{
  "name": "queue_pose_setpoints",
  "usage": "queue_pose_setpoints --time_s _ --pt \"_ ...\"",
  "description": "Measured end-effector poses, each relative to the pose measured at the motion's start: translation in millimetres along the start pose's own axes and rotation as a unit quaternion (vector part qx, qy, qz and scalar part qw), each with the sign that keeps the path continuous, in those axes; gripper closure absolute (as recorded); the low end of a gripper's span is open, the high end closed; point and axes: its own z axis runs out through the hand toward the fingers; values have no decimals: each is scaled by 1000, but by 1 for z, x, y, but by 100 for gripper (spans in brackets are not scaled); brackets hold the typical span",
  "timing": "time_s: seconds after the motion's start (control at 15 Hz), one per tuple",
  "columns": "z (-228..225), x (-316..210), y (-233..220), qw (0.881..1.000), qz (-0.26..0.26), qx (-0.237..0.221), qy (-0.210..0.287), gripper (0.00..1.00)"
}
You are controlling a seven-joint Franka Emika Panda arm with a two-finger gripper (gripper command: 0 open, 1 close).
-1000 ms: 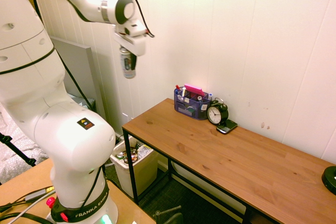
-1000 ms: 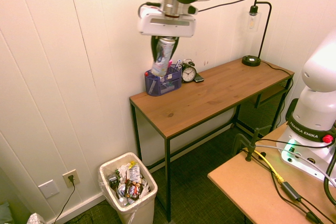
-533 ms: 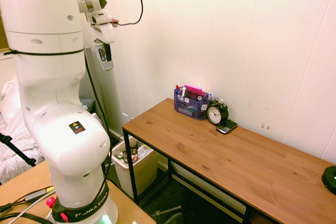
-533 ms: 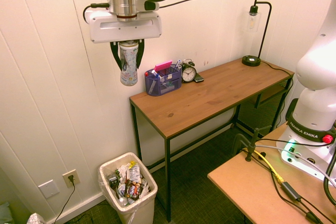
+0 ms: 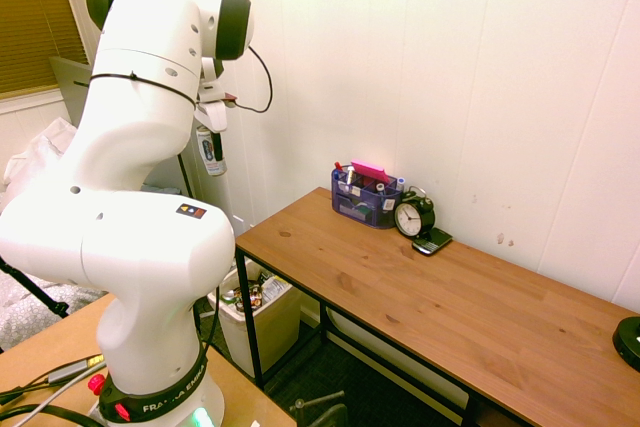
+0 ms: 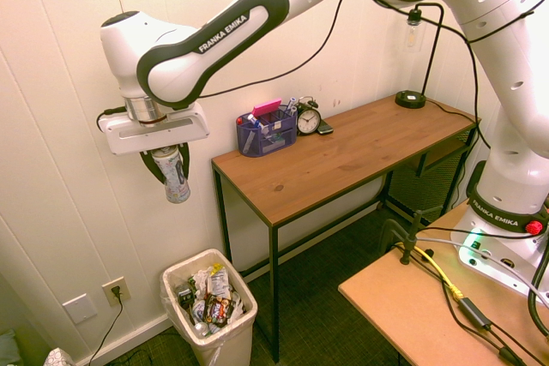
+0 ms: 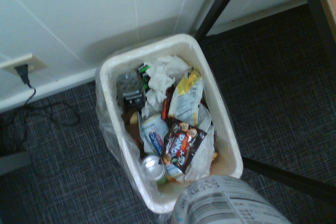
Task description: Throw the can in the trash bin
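hand: your hand is clamped on the can, fingers closed on its upper body, can hanging below with the base pointing down.

can axis: near vertical, leaning just a touch in the second exterior view.

where it is: out past the end of the tabletop, up in the air close to the wall, well above the floor.

trash bin: the trash bin sits on the floor right by the table leg, already loaded with wrappers and tissue.

key relation: bin lies straight down from the can, a bit off to one side. In the wrist view the opening is mostly centred, the can sitting over its near rim.

my read: nudge over the middle before you let go, otherwise it could clip the rim.
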Motion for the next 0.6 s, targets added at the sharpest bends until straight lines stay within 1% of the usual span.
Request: queue_pose_setpoints --time_s 0.2,0.33,0.47,0.6 --pt "-25 12 -28 999 36 -7 10 0" --pt "-25 12 -42 999 46 -11 10 0" --pt "-21 7 -54 998 54 -11 -1 0" --pt "-31 7 -60 998 61 1 -10 0"
